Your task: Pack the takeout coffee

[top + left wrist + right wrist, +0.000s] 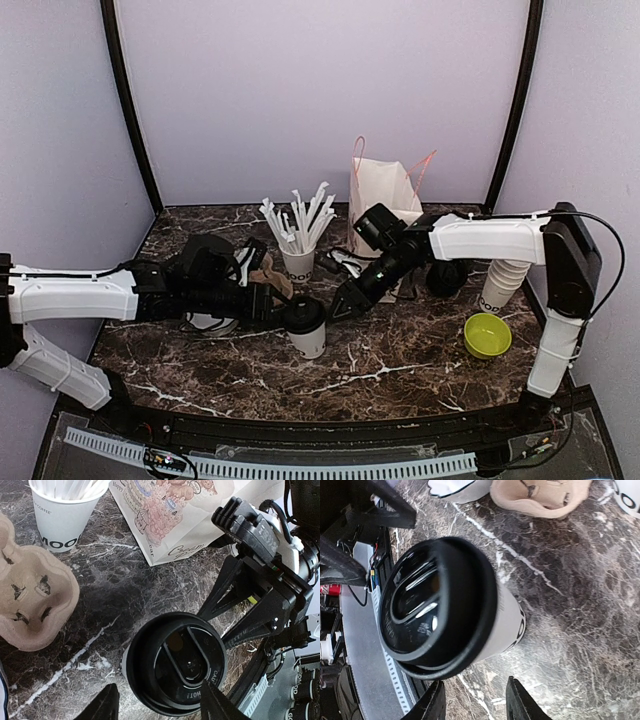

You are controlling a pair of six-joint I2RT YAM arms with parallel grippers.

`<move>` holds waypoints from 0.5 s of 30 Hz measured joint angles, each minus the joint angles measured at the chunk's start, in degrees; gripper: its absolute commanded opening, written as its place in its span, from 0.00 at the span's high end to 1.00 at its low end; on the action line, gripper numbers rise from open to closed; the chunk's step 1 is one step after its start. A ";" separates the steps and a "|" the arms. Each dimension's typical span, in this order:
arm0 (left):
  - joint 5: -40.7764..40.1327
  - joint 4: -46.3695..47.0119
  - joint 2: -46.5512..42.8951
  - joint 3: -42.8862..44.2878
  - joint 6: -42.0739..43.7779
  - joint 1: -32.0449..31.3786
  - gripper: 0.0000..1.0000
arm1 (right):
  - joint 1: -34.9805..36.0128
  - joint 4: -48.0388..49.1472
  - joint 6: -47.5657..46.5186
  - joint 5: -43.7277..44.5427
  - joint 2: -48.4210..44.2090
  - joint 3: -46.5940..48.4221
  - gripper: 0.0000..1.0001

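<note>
Top external: left gripper [161, 705] straddles the lidded coffee cup [306, 328], grip or gap not discernible; cup carrier [30, 595] beside it unfilled; cup upright on the table [400, 380]; right gripper [337, 309], jaws spread, at its lid rim; paper bag [382, 190] behind; packing judged not yet begun.

A dark marble-patterned table [400, 375] with white veining fills most of the lower half of the top view, from the back wall down to the dark front rail. A lidded coffee cup [307, 335] stands upright near the centre, with a white cup of wrapped straws [298, 262] above it in the frame and a tan cardboard cup carrier [268, 275] just left of that cup. A white paper bag [385, 190] stands at the upper middle by the back wall, while at the right a stack of lidless white cups [500, 285] stands just above a small green bowl [487, 335].
</note>
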 measured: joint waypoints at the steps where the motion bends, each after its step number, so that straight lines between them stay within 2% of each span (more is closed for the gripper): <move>1: -0.15 0.00 -0.52 -0.28 -0.04 0.00 0.42 | -0.33 -0.02 0.02 -0.13 0.00 0.00 0.58; 15: 0.90 3.26 0.85 -1.33 -1.29 0.00 0.42 | -0.15 0.24 -0.37 -4.44 0.00 -1.14 0.57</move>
